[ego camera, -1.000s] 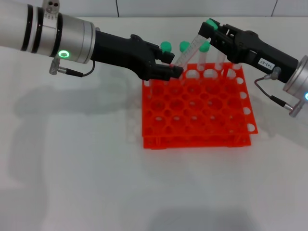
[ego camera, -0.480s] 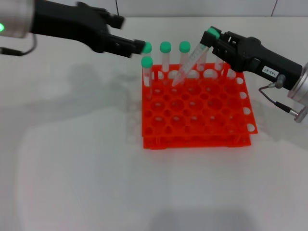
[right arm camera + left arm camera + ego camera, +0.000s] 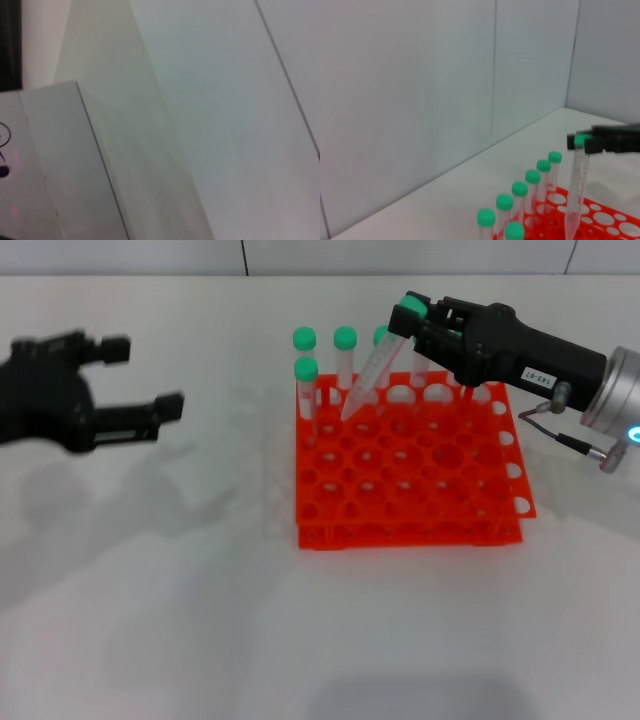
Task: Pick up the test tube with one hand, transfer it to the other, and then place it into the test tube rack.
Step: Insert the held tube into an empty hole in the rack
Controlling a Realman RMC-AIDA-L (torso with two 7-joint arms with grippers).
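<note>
One step left: racking the tube.
Right gripper (image 3: 422, 322) clamps test tube (image 3: 375, 366) above rack (image 3: 420, 485); left gripper (image 3: 140, 380), at nine o'clock, gapes empty.

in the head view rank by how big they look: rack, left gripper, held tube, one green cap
1. test tube rack
2. left gripper, open, nearer the camera, so its true size is unsure
3. test tube, held by the right gripper
4. green cap

You see a bright orange-red rack (image 3: 410, 475) dotted with round holes, clear tubes (image 3: 306, 390) with green caps at its far left, a black right gripper (image 3: 412, 320) with a white label, a black left gripper (image 3: 150, 380), a white table (image 3: 150, 590)
</note>
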